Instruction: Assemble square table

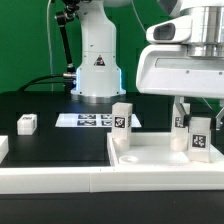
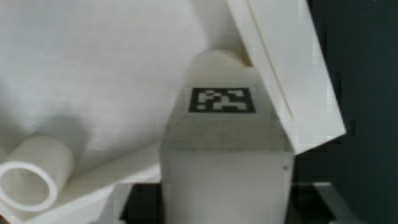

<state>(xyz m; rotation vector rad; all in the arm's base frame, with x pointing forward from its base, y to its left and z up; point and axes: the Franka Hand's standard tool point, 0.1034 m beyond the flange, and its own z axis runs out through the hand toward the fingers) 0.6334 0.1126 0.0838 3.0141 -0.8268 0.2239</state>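
Observation:
The white square tabletop [image 1: 150, 158] lies at the front of the table, rim up. One tagged white leg [image 1: 122, 123] stands upright at its far corner on the exterior view's left. My gripper [image 1: 200, 122] is over the tabletop's corner on the exterior view's right, shut on another white leg [image 1: 200, 141] with its tag facing out. In the wrist view the held leg [image 2: 222, 150] fills the middle between my dark fingers [image 2: 146, 196], above the tabletop [image 2: 89, 70] and its rim [image 2: 285, 60]. A round hollow white part [image 2: 36, 178] shows beside it.
The marker board [image 1: 90, 120] lies flat before the robot base [image 1: 97, 70]. A small white block [image 1: 26, 123] sits at the exterior view's left, another white piece [image 1: 3, 148] at the left edge, nearer the front. A long white rail [image 1: 80, 185] runs along the front.

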